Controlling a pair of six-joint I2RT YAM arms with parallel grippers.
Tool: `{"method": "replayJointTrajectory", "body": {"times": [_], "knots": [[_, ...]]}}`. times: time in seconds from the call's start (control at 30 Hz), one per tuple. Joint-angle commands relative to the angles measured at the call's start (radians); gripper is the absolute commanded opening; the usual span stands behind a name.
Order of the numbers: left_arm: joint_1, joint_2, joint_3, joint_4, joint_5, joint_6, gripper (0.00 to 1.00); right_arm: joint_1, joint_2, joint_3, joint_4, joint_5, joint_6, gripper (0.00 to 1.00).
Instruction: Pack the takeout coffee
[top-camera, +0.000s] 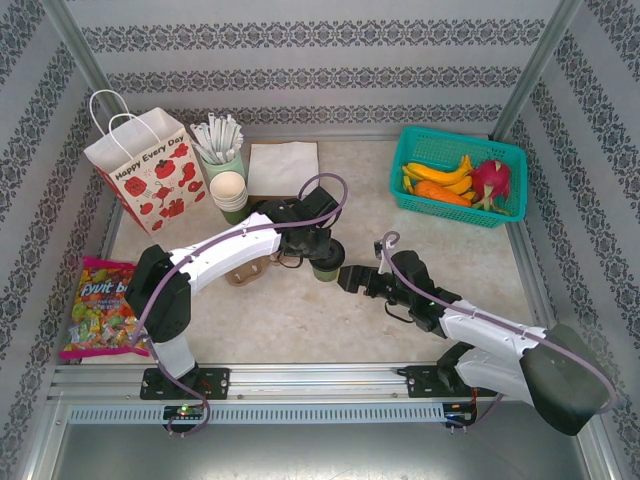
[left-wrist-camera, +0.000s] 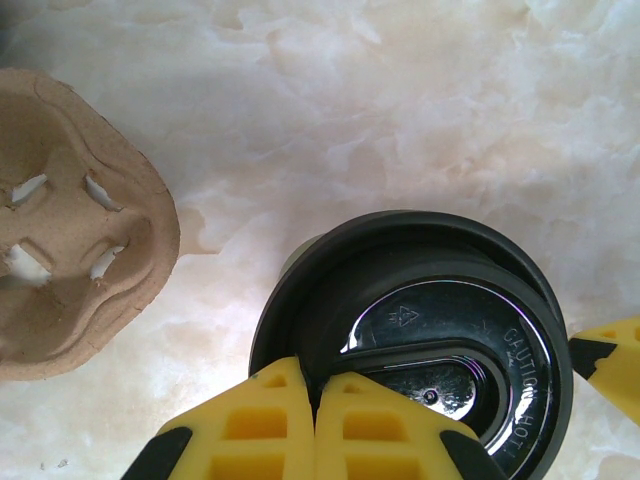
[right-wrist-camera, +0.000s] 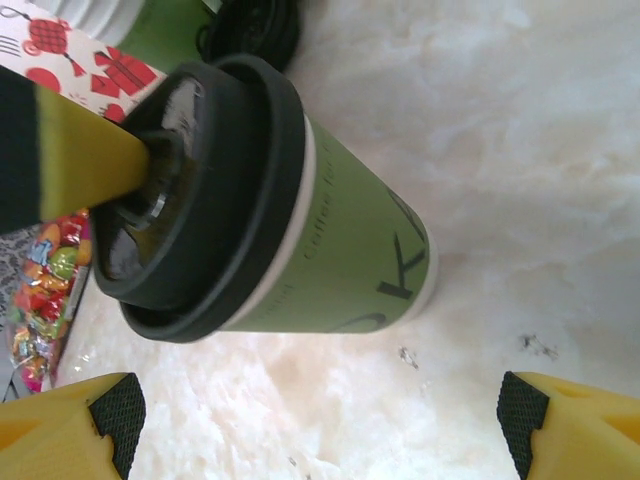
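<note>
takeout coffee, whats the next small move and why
Probably ease the right claw forward around the takeout coffee: that claw is open and short of the coffee, while the shut left claw rests on its lid, likely steadying it.

On my feed the table (top-camera: 300, 320) is cream marble with pale veining. The takeout coffee (right-wrist-camera: 340, 250) is olive green with dark lettering and a white band under its glossy black lid (left-wrist-camera: 420, 340). The left gripper (left-wrist-camera: 315, 420) and right gripper (right-wrist-camera: 320, 435) have yellow fingers with black pads. In the far left corner is a white gift bag (top-camera: 145, 170) with red prints. In the far right corner a teal basket (top-camera: 450, 212) holds yellow bananas (top-camera: 445, 172), an orange carrot (top-camera: 440, 192) and a magenta dragon fruit (top-camera: 492, 180). The cup carrier (left-wrist-camera: 70, 230) is tan. By the left edge lies a pink candy bag (top-camera: 100, 310) with multicoloured sweets.
</note>
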Motion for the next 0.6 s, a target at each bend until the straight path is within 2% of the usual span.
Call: {"method": "replayJointTrajectory", "body": {"times": [0.0,0.27,0.57], "knots": [[-0.016,0.07,-0.014,-0.065,0.045,-0.002,0.0,0.008,0.016,0.008,0.04,0.008,-0.021,0.93],[-0.016,0.072,-0.018,-0.064,0.053,-0.001,0.0,0.012,0.134,0.026,0.157,-0.014,0.017,0.92],[-0.016,0.085,-0.01,-0.066,0.058,0.007,0.0,0.015,0.112,0.026,0.18,-0.013,0.015,0.92]]}}
